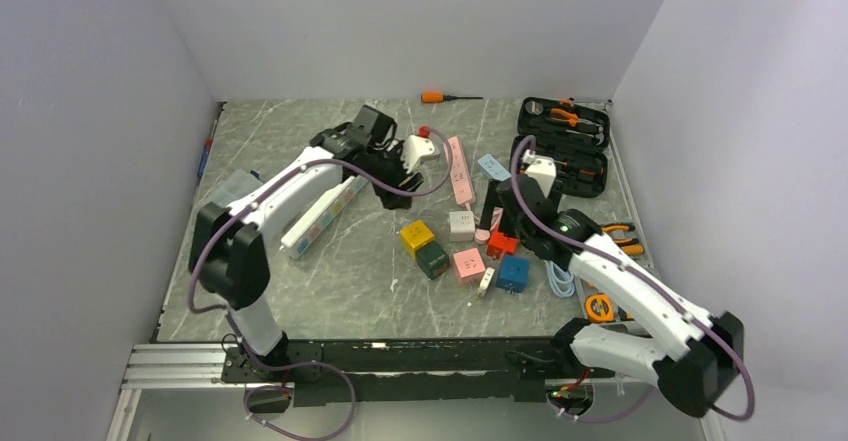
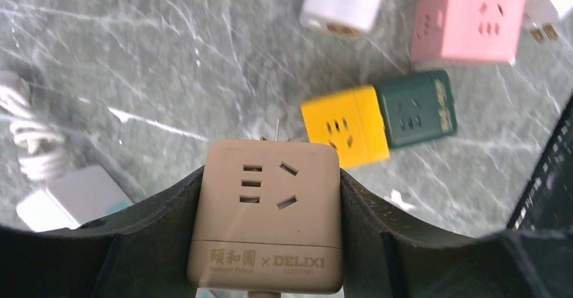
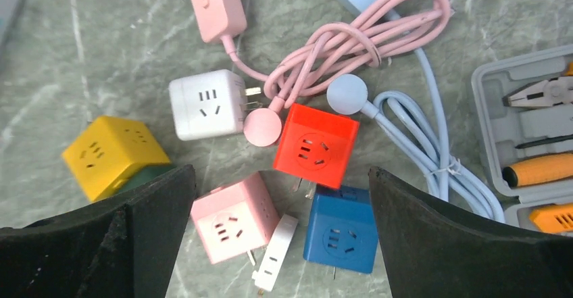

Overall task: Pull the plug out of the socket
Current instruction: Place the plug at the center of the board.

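Left gripper (image 2: 271, 180) clamps the beige cube plug (image 2: 265, 217) at lower centre, pins (image 2: 277, 128) apparently free. Right gripper (image 3: 280, 176) gapes empty. Best lower it level onto bare table (image 2: 135, 61), upper left, avoiding the yellow cube (image 2: 344, 126).

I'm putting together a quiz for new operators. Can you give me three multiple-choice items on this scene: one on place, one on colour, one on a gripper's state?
1. The yellow cube touches a cube of which colour? A white; B dark green; C blue.
2. What colour is the socket cube in the left gripper? A red; B pink; C beige.
3. The right gripper is: A open, empty; B shut, empty; C shut on something.
Key: B, the dark green cube sits flush against it; C, the left wrist view shows it beige; A, its fingers stand wide apart with nothing between them.
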